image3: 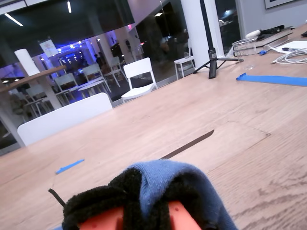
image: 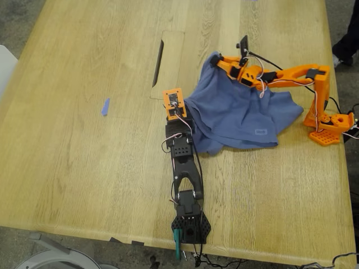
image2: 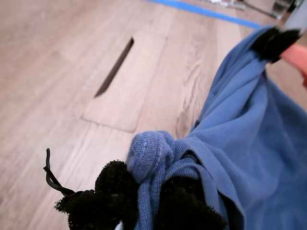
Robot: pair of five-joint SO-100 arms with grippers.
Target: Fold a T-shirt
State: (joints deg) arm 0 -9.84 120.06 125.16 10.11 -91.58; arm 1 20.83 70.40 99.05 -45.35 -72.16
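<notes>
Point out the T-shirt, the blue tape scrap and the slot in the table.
T-shirt [image: 238, 115], exterior view, middle of the spread cloth.
Blue tape scrap [image: 105, 106], exterior view, its middle, lying on the table.
Slot [image: 158, 63], exterior view, midway along the dark opening.

One T-shirt [image: 238, 115] lies on one wooden table [image: 84, 168], and it is pinched at two points, one per gripper: a bunched fold sits between the jaws of my first gripper [image: 178, 119] and an edge sits between the jaws of my second gripper [image: 216, 59]. Two arms are present (one black [image: 185, 174], one orange [image: 291, 75]), and each carries one gripper. Ahead of both sets of jaws the table has one inset panel [image: 168, 64] with one dark slot [image: 158, 55], and one small blue tape scrap [image: 105, 106] lies well apart from them.
</notes>
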